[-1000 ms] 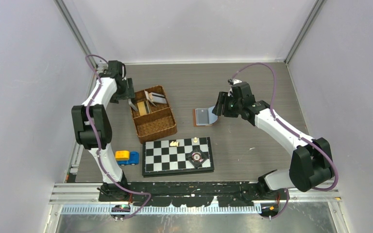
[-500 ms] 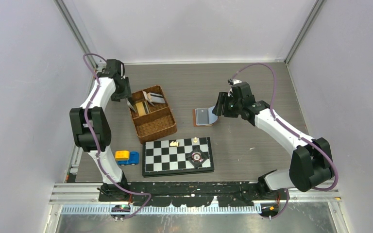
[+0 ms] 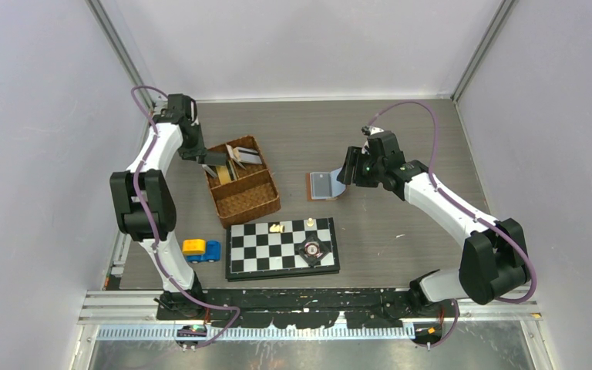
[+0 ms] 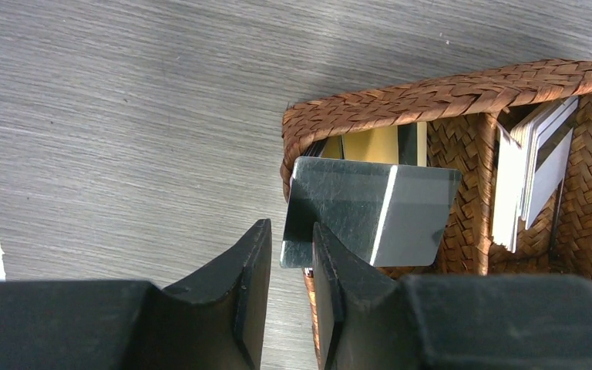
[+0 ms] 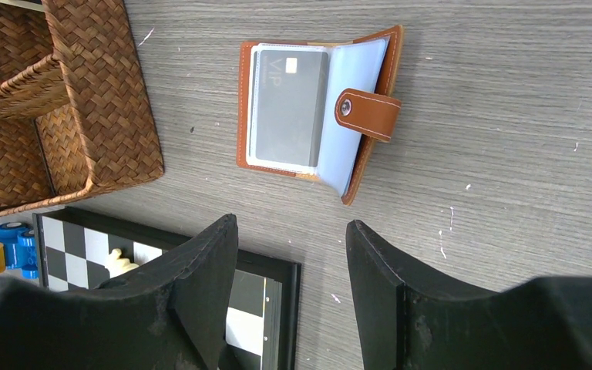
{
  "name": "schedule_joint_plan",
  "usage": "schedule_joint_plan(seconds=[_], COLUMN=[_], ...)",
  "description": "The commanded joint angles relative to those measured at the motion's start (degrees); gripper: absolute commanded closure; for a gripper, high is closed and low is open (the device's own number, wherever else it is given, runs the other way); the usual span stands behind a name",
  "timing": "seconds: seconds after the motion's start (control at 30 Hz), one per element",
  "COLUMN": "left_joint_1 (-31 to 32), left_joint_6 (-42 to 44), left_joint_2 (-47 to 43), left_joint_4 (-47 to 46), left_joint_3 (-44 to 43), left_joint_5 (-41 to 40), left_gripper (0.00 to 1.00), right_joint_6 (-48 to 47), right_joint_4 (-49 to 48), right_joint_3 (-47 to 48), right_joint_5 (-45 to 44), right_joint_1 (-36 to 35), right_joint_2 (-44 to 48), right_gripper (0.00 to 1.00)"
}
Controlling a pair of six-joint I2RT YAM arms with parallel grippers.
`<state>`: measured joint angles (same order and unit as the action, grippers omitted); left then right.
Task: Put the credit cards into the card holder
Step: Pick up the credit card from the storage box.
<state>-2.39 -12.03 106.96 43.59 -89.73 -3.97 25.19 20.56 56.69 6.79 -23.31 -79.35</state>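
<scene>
A grey credit card (image 4: 370, 212) leans over the left rim of the wicker basket (image 4: 432, 96). My left gripper (image 4: 290, 227) is narrowly open, with the card's near corner in the gap against the right finger. From above, that gripper (image 3: 203, 158) is at the basket's left rim (image 3: 214, 185). More pale credit cards (image 4: 536, 166) stand in the basket's far compartment (image 3: 248, 156). The card holder (image 5: 366, 116) lies open on the table with a grey card (image 5: 289, 104) in its sleeve. My right gripper (image 5: 291, 223) hovers open just short of the card holder (image 3: 324, 185), holding nothing.
A chessboard (image 3: 281, 247) with a few pieces lies in front of the basket and shows under my right gripper (image 5: 266, 308). A yellow and blue toy car (image 3: 200, 249) sits to its left. Walls enclose the table.
My left gripper's jaws have closed in around the card's corner, and its wrist has turned slightly toward the basket. The right arm has not moved.
</scene>
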Motion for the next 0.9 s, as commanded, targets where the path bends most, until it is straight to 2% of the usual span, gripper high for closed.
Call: schedule_joint_plan(seconds=[0.0,0.23,0.47,0.73,0.87], left_joint_1=[-0.42,-0.47,-0.42,-0.51,-0.59], left_joint_6=[-0.67,-1.1,-2.0,-2.97,-3.05], left_joint_2=[-0.94,-0.3,0.9,2.24,2.47], left_joint_4=[1.13,2.2,2.87,3.6,3.69], left_joint_3=[-0.74,-0.33,-0.44,-0.41,-0.43], left_joint_5=[1.08,1.68,2.99,3.7,3.7], left_gripper=[0.72,0.71,0.75,0.72,0.77], right_joint_6=[-0.37,-0.33,-0.49,-0.48,-0.49], right_joint_4=[-2.35,-2.35,-2.36,-2.36,-2.36], right_joint_3=[0.18,0.1,0.0,0.0,-0.04], right_joint_5=[0.18,-0.01,-0.2,-0.34,-0.41], right_joint_1=[-0.24,-0.23,-0.24,-0.24,-0.23], right_joint_2=[0.95,0.87,1.02,1.06,1.13], right_gripper=[0.41,0.41,0.41,0.41,0.41])
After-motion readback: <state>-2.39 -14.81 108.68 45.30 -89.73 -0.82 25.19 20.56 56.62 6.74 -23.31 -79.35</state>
